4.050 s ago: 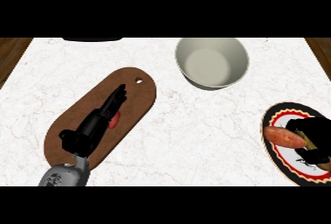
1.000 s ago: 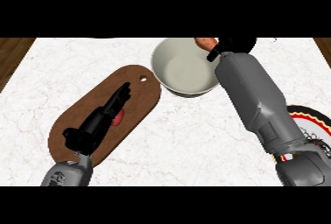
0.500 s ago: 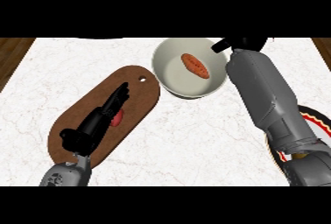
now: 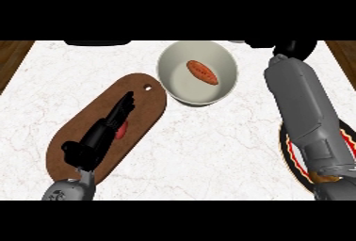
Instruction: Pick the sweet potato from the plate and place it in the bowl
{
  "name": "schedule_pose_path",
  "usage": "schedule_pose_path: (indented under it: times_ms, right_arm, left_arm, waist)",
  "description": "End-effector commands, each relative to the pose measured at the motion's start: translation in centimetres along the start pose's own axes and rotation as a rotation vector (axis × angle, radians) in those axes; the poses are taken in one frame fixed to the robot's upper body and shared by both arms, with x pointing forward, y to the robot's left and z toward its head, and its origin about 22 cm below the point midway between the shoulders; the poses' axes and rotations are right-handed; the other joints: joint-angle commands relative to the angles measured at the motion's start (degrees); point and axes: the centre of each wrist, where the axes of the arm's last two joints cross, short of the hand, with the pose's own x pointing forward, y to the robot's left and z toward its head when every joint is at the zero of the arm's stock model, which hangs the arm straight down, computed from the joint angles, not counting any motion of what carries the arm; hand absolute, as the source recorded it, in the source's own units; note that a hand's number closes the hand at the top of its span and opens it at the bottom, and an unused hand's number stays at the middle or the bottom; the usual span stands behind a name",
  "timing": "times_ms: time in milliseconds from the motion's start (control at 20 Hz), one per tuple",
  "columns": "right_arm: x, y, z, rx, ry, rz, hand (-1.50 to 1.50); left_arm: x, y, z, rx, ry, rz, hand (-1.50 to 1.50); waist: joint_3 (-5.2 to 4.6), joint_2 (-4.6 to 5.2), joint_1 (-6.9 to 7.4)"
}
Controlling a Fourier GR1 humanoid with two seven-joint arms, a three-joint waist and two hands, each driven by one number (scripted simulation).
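1. The sweet potato (image 4: 203,72) lies inside the bowl (image 4: 173,84), a little above the middle of it, set on a slant. From my seat it touches nothing but the bowl's inner surface.
2. The bowl is pale and round and stands on the white marble counter (image 4: 208,150) near the far edge, just beside the upper end of the cutting board (image 4: 149,109).
3. The right hand (image 4: 297,47) shows as a black shape to the right of the bowl, at the far edge of the counter and apart from the bowl. The view cuts it off, so I cannot tell whether it is spread or closed. I see nothing in it.
4. The grey right forearm (image 4: 300,103) runs from there down to the lower right and covers most of the plate (image 4: 288,148). Only the plate's dark, patterned left rim, some of its white middle and a piece of its right rim show.
5. The left hand (image 4: 104,132) lies flat on the brown oval board, its fingers stretched out straight towards the board's small hole. It grips nothing.
6. A small red thing (image 4: 123,132) peeks out beside that hand. I cannot make out what it is.
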Motion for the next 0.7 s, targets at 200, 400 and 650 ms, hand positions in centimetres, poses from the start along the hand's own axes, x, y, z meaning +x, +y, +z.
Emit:
schedule_pose_path:
  times_ms: [200, 400, 650]
  right_arm:
    - [-5.8, -4.5, 0.1, -0.104, 0.071, -0.101, -1.50]
    - [-11.8, -8.8, 0.6, -0.125, 0.038, -0.155, -1.50]
    - [-15.5, -15.1, 2.3, -0.061, 0.020, -0.175, -1.50]
  left_arm:
    - [-0.2, 1.9, 0.4, 0.043, 0.011, -0.003, 0.00]
    - [0.3, 0.8, 0.2, 0.029, 0.023, -0.005, 0.00]
    - [-0.2, -0.1, 0.2, 0.023, 0.001, 0.013, 0.00]
  waist:
    - [-0.06, -0.62, -1.86]
    - [0.00, -0.55, -2.17]
    - [-0.01, -0.22, -1.67]
